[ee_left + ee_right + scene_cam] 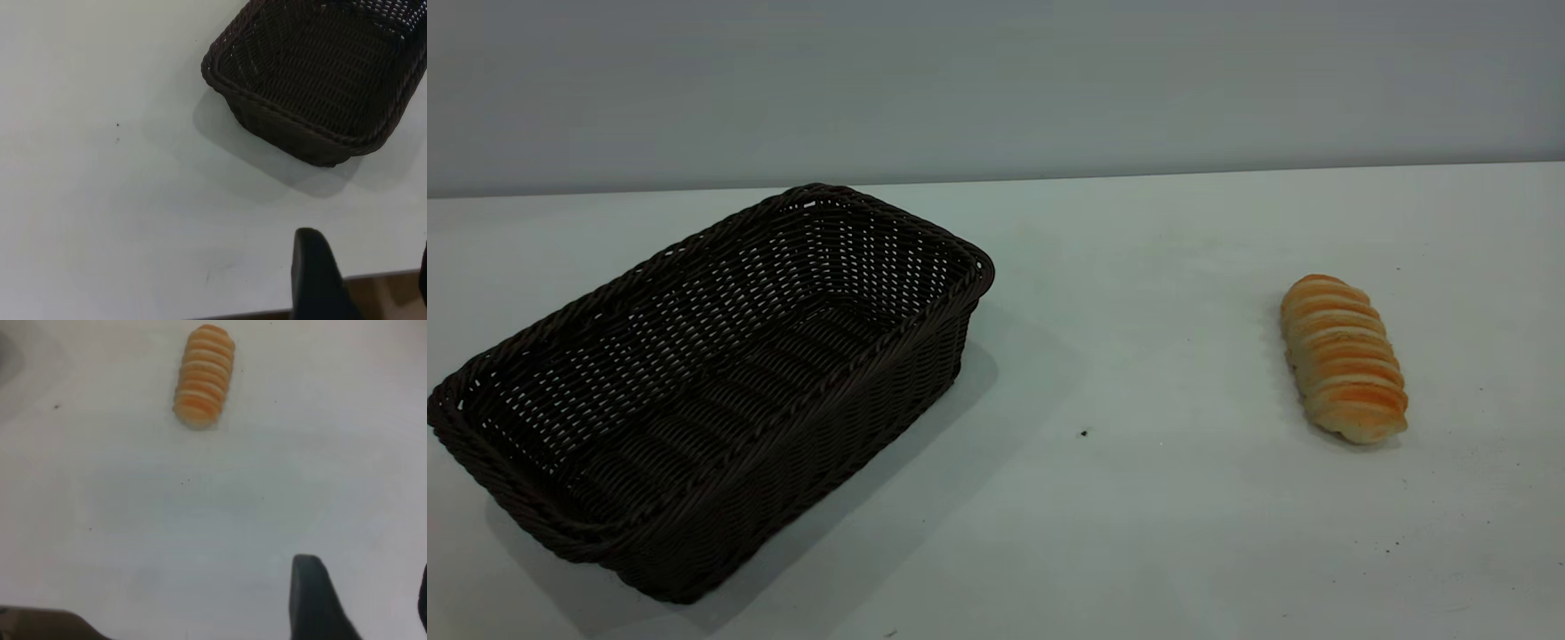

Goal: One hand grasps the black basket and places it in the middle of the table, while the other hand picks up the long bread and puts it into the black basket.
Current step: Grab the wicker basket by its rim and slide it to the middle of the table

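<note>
The table (1138,498) was seen as a plain white surface with a few dark specks. The black basket (720,391) was set empty and upright on its left side, angled. The long bread (1344,357) was laid flat on the right, well apart from the basket. The left gripper (363,280) was held spread above the table edge near the basket. The right gripper (363,597) was likewise spread, short of the bread.

A: How many baskets are there?
B: One black basket (711,391), at the left of the frame.
A: And bread?
B: One long bread (1343,357), at the right.
A: Tables?
B: One white table (1138,516) beneath both.
</note>
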Controlling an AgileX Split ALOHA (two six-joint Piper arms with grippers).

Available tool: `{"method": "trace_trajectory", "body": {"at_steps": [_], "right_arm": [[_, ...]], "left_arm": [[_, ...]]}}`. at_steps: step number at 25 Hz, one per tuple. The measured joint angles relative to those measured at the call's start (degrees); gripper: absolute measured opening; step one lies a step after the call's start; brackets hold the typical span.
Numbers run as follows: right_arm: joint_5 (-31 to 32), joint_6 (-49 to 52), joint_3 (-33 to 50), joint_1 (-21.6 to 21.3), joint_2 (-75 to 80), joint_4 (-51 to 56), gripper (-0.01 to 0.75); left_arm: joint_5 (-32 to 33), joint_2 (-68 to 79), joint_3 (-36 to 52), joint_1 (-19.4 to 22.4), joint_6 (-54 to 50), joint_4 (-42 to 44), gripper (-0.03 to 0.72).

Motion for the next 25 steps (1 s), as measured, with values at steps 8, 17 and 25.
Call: {"method": "trace_trajectory", "body": {"at_steps": [8, 17, 25], "right_arm": [[0.0, 0.0, 0.0, 0.0, 0.0, 0.18, 0.357], [-3.7, -4.19, -2.42, 0.0, 5.03, 3.57, 0.377], [-8.74, -9.19, -8.99, 0.0, 20.09, 9.03, 0.447]], "left_arm": [[0.0, 0.0, 0.0, 0.0, 0.0, 0.0, 0.436], [-12.41, 1.15, -1.08, -0.05, -2.36, -1.34, 0.436], [-14.9, 22.79, -5.41, -0.05, -2.13, -4.06, 0.436]]}}
